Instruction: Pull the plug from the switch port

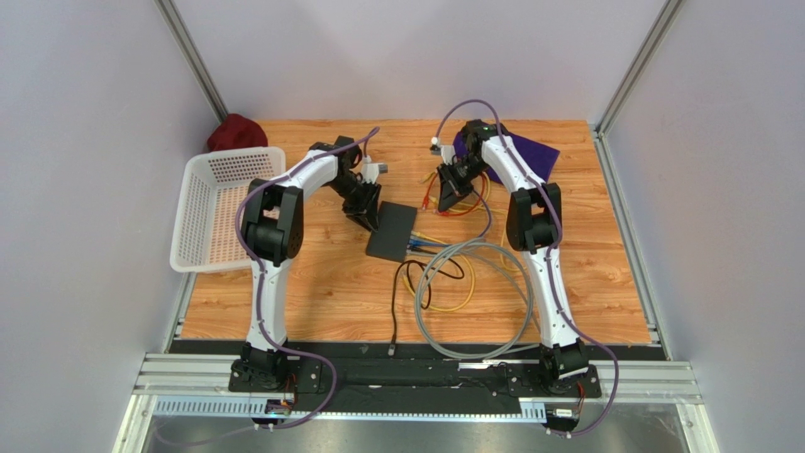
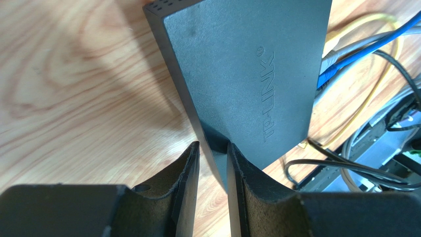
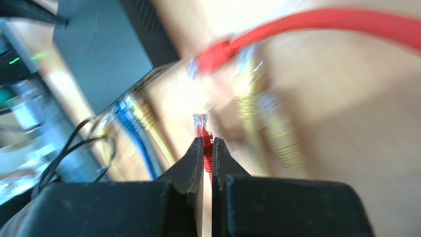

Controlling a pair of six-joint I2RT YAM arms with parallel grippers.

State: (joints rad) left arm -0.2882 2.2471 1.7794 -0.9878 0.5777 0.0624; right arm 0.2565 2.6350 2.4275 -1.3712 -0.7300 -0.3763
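The switch (image 1: 392, 231) is a flat matte-black box on the wooden table; it also shows in the left wrist view (image 2: 247, 64) and the right wrist view (image 3: 99, 54). My left gripper (image 1: 367, 219) (image 2: 213, 148) is shut on the switch's near corner edge. My right gripper (image 1: 447, 196) (image 3: 207, 141) is shut on a red plug (image 3: 203, 129) with a clear tip. It holds the plug in the air, apart from the switch to its far right. A blue plug (image 3: 126, 116) and a yellow-cabled plug (image 3: 141, 114) sit in the switch's ports.
A white mesh basket (image 1: 227, 203) stands at the left, with a dark red cloth (image 1: 236, 132) behind it. A purple cloth (image 1: 524, 151) lies at the back right. Grey (image 1: 472, 302), black (image 1: 406, 293) and yellow cables loop in front of the switch. Another red plug (image 3: 212, 55) lies blurred beyond.
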